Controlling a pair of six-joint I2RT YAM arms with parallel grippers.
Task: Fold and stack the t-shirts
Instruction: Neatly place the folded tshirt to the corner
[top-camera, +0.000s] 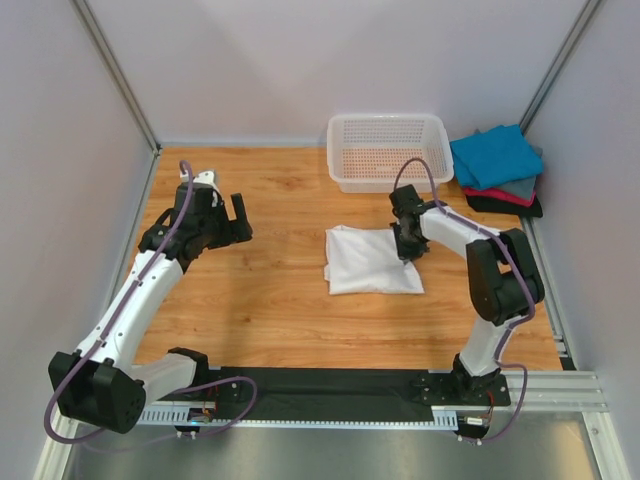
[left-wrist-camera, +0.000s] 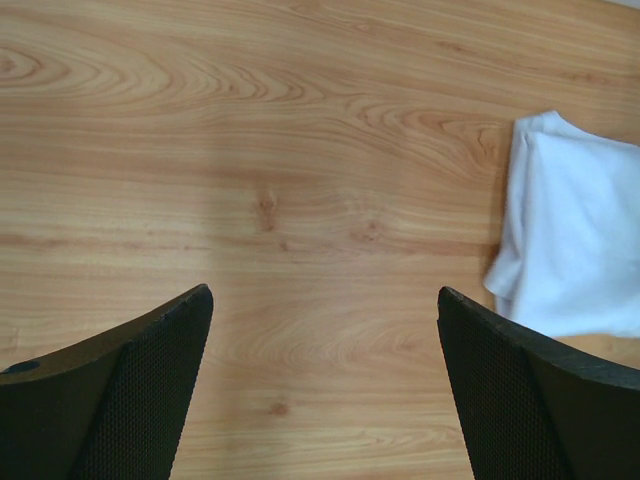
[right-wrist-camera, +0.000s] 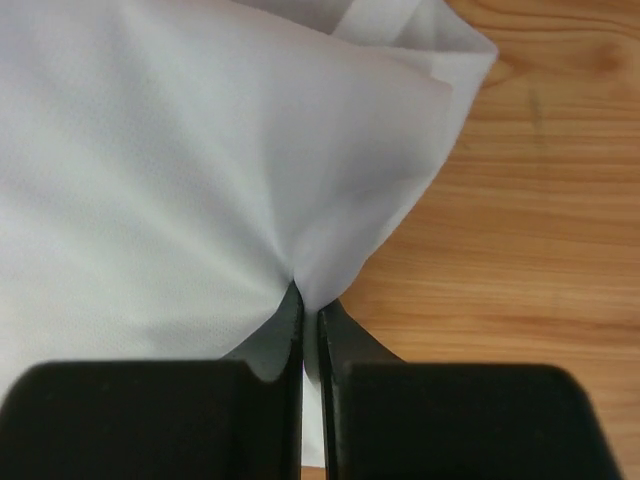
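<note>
Seen from above: mid-table and right of centre, a white t-shirt, folded into a rough rectangle. Down on its right edge, the right gripper. Well apart to the left, over bare wood, the left gripper. In the far right corner, folded t-shirts in a pile, teal on top, with red, grey and black beneath, just beside a white mesh basket. Pale wood-grain table, walled by plain grey panels.

Left wrist: jaws spread wide, holding nothing, above bare table, with the shirt's edge showing at right.

Right wrist: jaws pinched tight on a fold of white cloth near a corner, creases fanning from the pinch.

Probably already folded. Next, likely, lifting that edge and carrying the shirt towards the far right corner, layers kept together.
</note>
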